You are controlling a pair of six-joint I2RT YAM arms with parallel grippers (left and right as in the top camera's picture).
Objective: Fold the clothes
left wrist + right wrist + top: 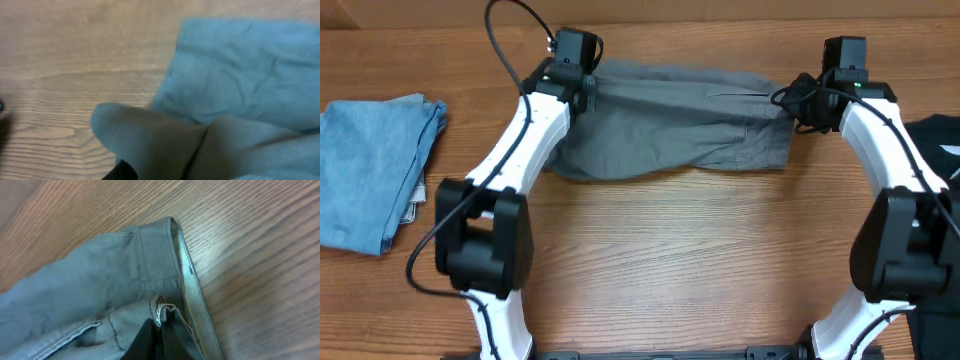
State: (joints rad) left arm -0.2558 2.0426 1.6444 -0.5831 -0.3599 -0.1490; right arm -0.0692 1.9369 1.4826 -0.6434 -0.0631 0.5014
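The grey shorts (675,120) lie across the far part of the table, folded lengthwise. My left gripper (576,78) is at their far left end and is slightly open around a fold of the grey cloth (165,145); only a dark fingertip (122,171) shows in the left wrist view. My right gripper (812,100) is at their far right end. Its black fingers (160,337) are pressed together on the waistband edge of the shorts (100,280), where the pale inner lining (192,287) shows.
A light-blue folded garment (375,170) lies at the left edge of the table. A black shirt with a white mark (940,145) lies at the right edge. The wooden table (690,260) stretches toward the front between both arms.
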